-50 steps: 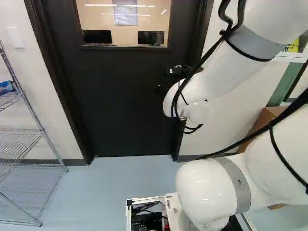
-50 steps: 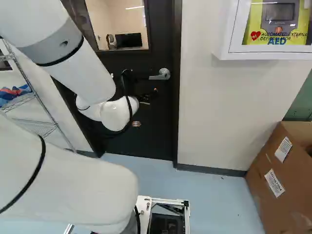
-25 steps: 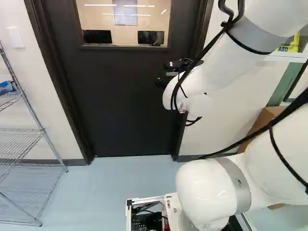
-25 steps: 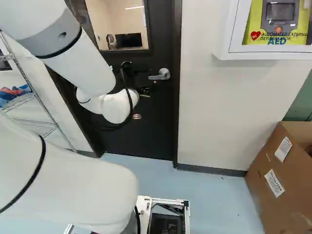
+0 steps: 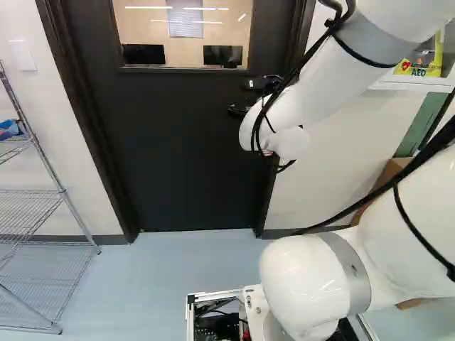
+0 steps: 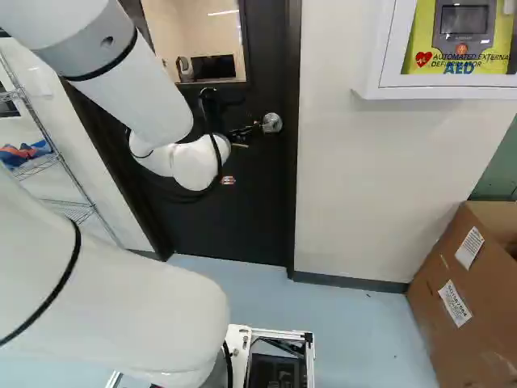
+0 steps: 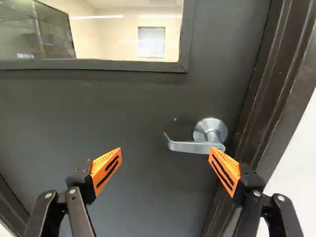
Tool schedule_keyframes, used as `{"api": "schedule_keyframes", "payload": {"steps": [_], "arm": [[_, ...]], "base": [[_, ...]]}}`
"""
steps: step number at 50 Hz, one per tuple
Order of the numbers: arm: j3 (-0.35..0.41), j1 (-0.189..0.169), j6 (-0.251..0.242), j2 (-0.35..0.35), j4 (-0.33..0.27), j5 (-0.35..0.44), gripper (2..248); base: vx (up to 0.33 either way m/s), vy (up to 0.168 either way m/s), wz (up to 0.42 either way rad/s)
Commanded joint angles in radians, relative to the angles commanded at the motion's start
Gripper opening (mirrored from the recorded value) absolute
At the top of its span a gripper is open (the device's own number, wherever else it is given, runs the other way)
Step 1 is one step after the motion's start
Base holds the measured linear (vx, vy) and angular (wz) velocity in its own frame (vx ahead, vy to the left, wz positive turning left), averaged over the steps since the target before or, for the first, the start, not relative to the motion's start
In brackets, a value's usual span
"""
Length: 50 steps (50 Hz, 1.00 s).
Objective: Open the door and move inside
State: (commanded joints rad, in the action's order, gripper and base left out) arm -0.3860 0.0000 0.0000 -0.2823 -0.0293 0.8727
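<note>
The gripper (image 6: 241, 137) is in front of the dark door (image 6: 250, 194) in the right base view, its dark parts covering most of the lever beside the round handle mount (image 6: 272, 123). In the wrist view the gripper (image 7: 166, 150) stands wide open. The silver lever handle (image 7: 190, 146) lies ahead, between the two fingers but nearer the one on the door-frame side; that fingertip overlaps the mount end of the lever. Whether they touch, I cannot tell. The door (image 5: 178, 149) is closed in its frame.
A wire shelf (image 5: 43, 192) stands left of the door. Right of it, a white cabinet (image 6: 436, 93) hangs on the wall above a cardboard box (image 6: 452, 283). The door frame (image 7: 276, 84) runs close beside one finger.
The arm has raised the gripper along the door to handle height, so it now hides most of the lever in the right base view. The base and door have not moved.
</note>
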Motion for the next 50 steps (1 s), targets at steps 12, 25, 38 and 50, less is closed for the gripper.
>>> {"api": "schedule_keyframes", "payload": {"steps": [12,25,38,50], "arm": [[-0.043,0.000,0.000,0.019,0.000,0.000,247],[-0.085,0.001,0.000,0.047,0.000,0.000,247],[-0.121,0.003,0.000,0.085,0.000,0.000,247],[-0.153,0.006,0.000,0.120,0.000,-0.011,247]], "base": [[0.000,0.000,0.000],[0.000,0.000,0.000],[0.000,0.000,0.000],[0.000,0.000,0.000]]}}
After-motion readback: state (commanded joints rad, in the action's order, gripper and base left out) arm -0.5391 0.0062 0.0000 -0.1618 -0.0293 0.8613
